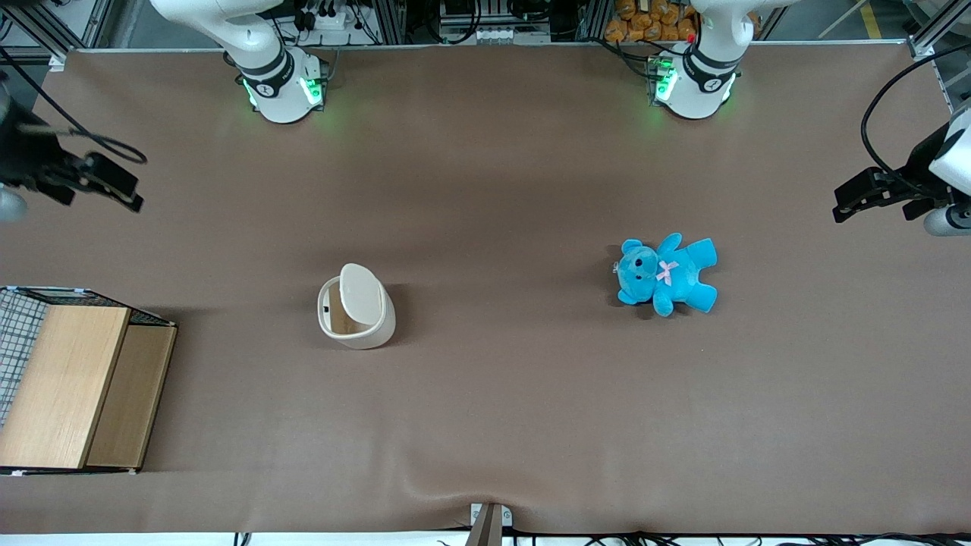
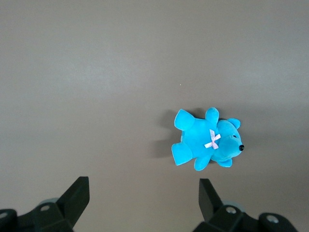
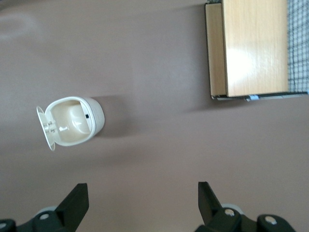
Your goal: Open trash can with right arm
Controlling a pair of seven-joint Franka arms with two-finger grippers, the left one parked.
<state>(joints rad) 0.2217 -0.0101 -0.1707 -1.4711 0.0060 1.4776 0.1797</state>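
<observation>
The trash can (image 1: pixel 356 307) stands upright on the brown surface (image 1: pixel 485 425), and its flip lid (image 1: pixel 361 293) is raised, tilted up on the edge that faces the blue teddy (image 1: pixel 666 274), so the tan inside shows through the rounded-square mouth. In the right wrist view the trash can (image 3: pixel 72 122) shows the same open mouth with the lid (image 3: pixel 46 128) swung out at one edge. The teddy lies on its back well apart from the trash can, toward the parked arm's end of the surface, with a pale pink bow (image 1: pixel 667 271) on its chest; it also shows in the left wrist view (image 2: pixel 207 143). A wire-mesh box with a wooden top (image 1: pixel 72 387) sits well apart from the trash can toward the working arm's end, a little nearer the front camera. The right arm's gripper (image 1: pixel 102 180) hangs high above the surface, well clear of the trash can and farther from the front camera than it. The jaws stand wide apart with nothing between them, as the right wrist view shows (image 3: pixel 140 205)
</observation>
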